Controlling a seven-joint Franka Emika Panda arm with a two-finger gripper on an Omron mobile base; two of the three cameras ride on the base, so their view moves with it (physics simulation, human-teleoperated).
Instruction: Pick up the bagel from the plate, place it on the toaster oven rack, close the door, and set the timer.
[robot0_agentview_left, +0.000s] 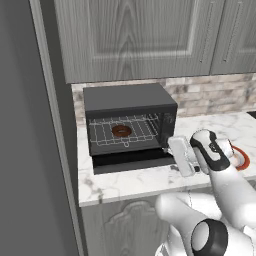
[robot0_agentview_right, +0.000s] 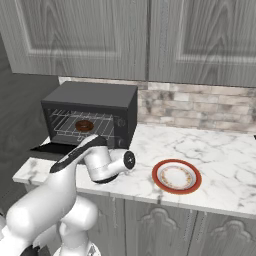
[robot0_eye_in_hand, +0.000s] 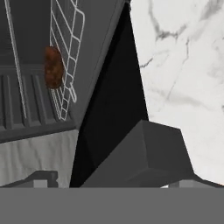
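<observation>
Bagel lying flat on the toaster oven rack inside the black oven, near the middle of the grid. Door folded down and open, resting low over the marble tabletop. End effector just beside the right front corner of the oven, at the door's edge, jaws spread wide and holding nothing, probably not touching the door. Plate bare on the tabletop, well apart to the right of the oven.
</observation>
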